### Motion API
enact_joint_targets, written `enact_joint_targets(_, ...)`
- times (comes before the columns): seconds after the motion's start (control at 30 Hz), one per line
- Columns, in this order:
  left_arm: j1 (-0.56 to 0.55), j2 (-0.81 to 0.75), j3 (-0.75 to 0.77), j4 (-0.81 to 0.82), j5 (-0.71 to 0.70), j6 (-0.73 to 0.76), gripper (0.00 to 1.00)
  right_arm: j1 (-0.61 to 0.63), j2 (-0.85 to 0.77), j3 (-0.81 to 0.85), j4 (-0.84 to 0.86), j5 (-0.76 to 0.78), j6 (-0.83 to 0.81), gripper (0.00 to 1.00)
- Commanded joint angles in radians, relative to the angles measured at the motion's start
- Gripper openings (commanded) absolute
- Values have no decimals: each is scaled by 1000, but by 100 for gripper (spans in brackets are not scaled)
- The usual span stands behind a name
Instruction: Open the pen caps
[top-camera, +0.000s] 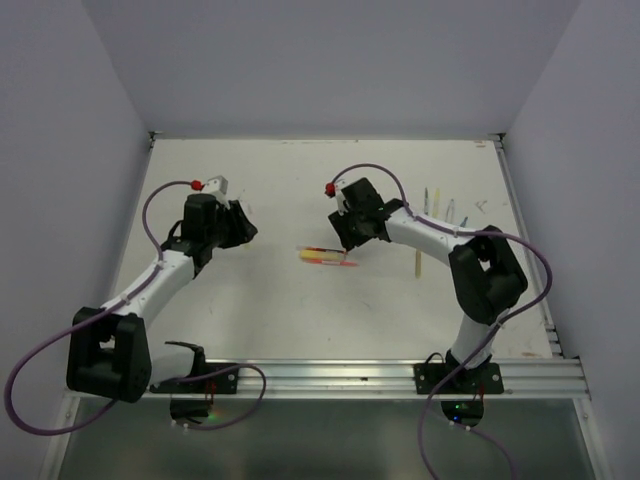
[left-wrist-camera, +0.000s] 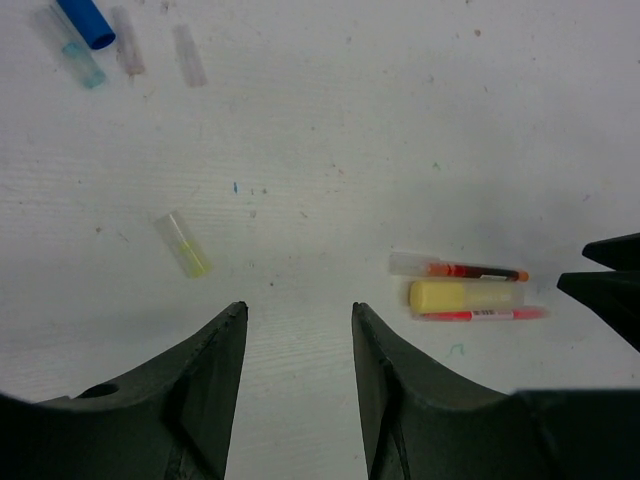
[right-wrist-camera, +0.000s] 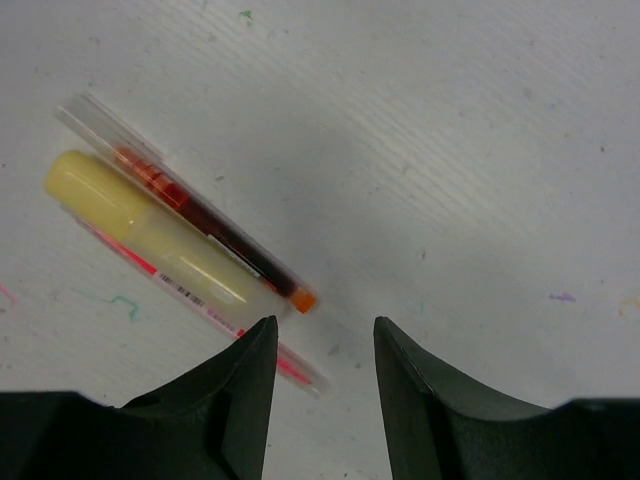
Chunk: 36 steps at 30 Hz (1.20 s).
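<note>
Hovering above the middle of the bench (top-camera: 280, 315), both tools are about half open and hold nothing. The right tool (right-wrist-camera: 320, 345) sits just short of three pens that lie side by side, touching: a red pen (right-wrist-camera: 200, 215) with a clear end, a thick yellow pen (right-wrist-camera: 150, 235) and a thin pink pen (right-wrist-camera: 190, 295). In its wrist view, the red pen's orange tip lies just ahead of the gap, towards the finger on the view's left. The pink pen's end shows inside the gap beside that same finger.

The left tool (left-wrist-camera: 298, 335) is well apart from the three pens, which lie off to its side near the right tool. A loose yellow-green cap (left-wrist-camera: 185, 245) rests just beyond one of its fingers. Farther out lie a blue cap (left-wrist-camera: 85, 22) and some clear caps (left-wrist-camera: 128, 55). Other pens (top-camera: 440, 205) lie by the right edge, towards the far right corner.
</note>
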Motion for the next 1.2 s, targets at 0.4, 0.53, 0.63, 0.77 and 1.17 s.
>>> enact_joint_targets(0.4,7,-60,-26,61,50,-10,50,60,147,144,-4,-106,-109,47)
enact_joint_targets(0.53,7,-66,-27,58,48,-8,50,64,169,170,-16,-99,-116,47)
enact_joint_targets(0.63,7,-71,-27,55,45,-5,50,64,189,181,-21,-89,-119,47)
enact_joint_targets(0.77,7,-69,-29,58,50,-7,50,67,216,199,-33,-89,-125,47)
enact_joint_targets(1.17,7,-74,-35,58,59,-5,51,74,275,219,-56,-91,-139,41)
